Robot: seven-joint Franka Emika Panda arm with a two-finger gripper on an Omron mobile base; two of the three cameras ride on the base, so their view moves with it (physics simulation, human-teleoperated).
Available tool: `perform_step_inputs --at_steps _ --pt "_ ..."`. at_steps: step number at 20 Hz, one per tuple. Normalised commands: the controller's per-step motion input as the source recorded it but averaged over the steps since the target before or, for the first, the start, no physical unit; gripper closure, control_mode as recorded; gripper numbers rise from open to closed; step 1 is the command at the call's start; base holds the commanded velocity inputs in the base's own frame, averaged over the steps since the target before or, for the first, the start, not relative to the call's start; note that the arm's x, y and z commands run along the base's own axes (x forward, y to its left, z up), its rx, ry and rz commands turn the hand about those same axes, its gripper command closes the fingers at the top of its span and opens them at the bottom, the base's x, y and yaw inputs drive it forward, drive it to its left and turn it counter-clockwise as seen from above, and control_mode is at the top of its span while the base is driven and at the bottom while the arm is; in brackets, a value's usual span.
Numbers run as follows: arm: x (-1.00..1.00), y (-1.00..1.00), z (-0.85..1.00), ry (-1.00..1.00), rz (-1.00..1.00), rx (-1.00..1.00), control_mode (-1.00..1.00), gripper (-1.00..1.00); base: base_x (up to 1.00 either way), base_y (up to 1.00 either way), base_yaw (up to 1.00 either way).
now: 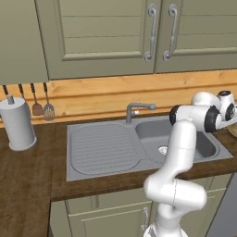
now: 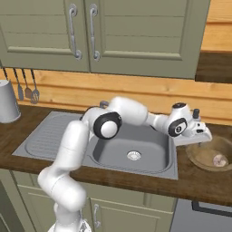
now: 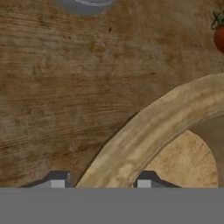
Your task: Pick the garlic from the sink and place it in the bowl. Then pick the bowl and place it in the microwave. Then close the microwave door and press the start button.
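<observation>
The wooden bowl (image 2: 201,159) stands on the counter just right of the sink (image 2: 136,170). The garlic (image 2: 220,159) lies inside it as a small pale bulb. My gripper (image 2: 202,137) hangs over the bowl's far-left edge, pointing down. Seen from the hand, the bowl's thick light-brown rim (image 3: 144,131) runs between my fingertips (image 3: 57,183), one outside and one inside, and nearly fills the gap of the gripper (image 3: 100,183). A sliver of the bowl (image 1: 233,131) shows at the picture's right edge. The microwave and its door are out of view.
A red tomato (image 3: 220,37) lies on the counter beyond the bowl. The curved faucet (image 1: 137,109) rises behind the basin. A paper towel roll (image 1: 17,124) and hanging utensils (image 1: 41,107) stand at the far left. Green wall cabinets (image 1: 111,37) hang overhead.
</observation>
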Motion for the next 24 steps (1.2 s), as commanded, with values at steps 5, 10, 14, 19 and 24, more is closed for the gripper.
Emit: perform_step_inputs --at_steps 5,10,14,19,24 --pt "-0.5 0.1 0.68 0.0 0.02 0.0 -1.0 1.0 0.0 0.0 0.0" --pt "-0.97 0.5 1.0 0.0 0.07 0.0 -1.0 1.0 0.0 0.0 0.0" --pt "-1.0 0.75 1.0 0.03 0.1 0.0 -1.0 1.0 0.0 0.0 0.0" --pt "-0.97 0.96 0.98 0.11 0.14 0.0 -1.0 1.0 0.0 0.0 0.0" --pt "-1.0 1.0 0.64 0.1 0.2 0.05 -1.0 1.0 0.0 0.0 0.0"
